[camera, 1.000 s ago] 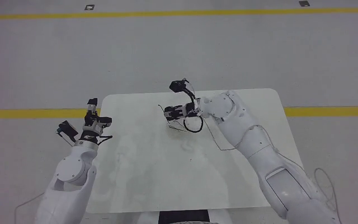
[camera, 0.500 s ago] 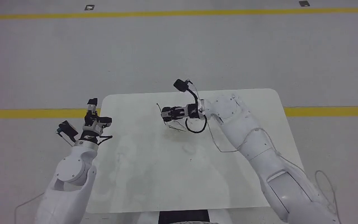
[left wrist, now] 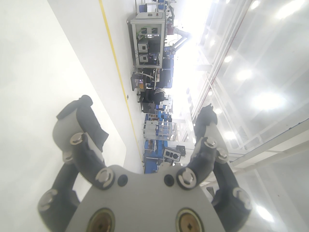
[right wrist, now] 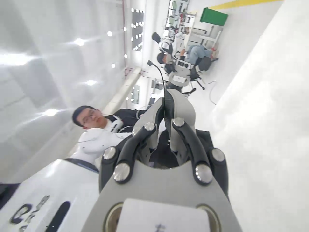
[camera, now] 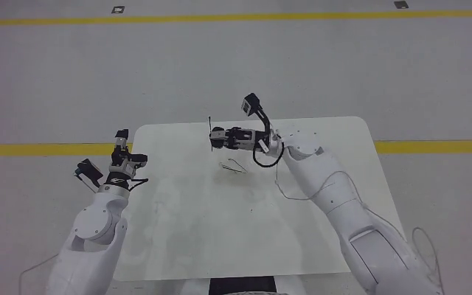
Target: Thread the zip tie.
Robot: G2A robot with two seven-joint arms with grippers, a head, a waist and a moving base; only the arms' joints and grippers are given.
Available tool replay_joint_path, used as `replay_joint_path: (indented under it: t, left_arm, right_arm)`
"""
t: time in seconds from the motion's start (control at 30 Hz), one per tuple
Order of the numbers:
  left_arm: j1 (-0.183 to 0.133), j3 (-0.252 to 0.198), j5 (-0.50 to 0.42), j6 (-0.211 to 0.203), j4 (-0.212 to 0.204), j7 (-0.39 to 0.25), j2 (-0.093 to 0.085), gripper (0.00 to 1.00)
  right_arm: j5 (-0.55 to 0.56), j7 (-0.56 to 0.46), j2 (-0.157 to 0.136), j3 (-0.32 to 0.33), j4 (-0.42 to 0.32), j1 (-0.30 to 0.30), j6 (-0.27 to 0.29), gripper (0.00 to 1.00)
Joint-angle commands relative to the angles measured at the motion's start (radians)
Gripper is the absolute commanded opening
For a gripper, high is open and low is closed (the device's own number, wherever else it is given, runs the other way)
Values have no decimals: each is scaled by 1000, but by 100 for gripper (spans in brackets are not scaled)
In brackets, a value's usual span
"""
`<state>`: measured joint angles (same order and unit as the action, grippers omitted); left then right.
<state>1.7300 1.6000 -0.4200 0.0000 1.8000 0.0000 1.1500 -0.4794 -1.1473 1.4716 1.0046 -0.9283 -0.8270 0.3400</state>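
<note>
Over table (camera: 184, 221), one zip tie (right wrist: 161, 76) in right hand (right wrist: 166, 98)

Right gripper (right wrist: 166, 101), fingers (right wrist: 184, 108) pinched together on a thin black zip tie (right wrist: 161, 74), white table (right wrist: 265, 121) beyond

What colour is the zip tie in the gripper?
Black. The zip tie held by the right gripper shows best in the right wrist view.

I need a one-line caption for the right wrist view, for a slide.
Right gripper shut on a thin black zip tie, whose free end curves away.
</note>
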Motion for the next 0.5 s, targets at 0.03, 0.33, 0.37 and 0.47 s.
replay_joint_path:
  t: [0.03, 0.33, 0.37, 0.47]
  left_arm:
    - [0, 0, 0, 0, 0, 0, 0, 100]
    - [0, 0, 0, 0, 0, 0, 0, 100]
    - [0, 0, 0, 0, 0, 0, 0, 100]
    - [0, 0, 0, 0, 0, 0, 0, 100]
  right_arm:
    - [-117, -48, 13, 7, 42, 6, 0, 0]
    - [-305, -129, 52, -8, 174, 35, -3, 0]
    - [-305, -129, 52, -8, 174, 35, -3, 0]
    - [-305, -129, 52, -8, 174, 35, -3, 0]
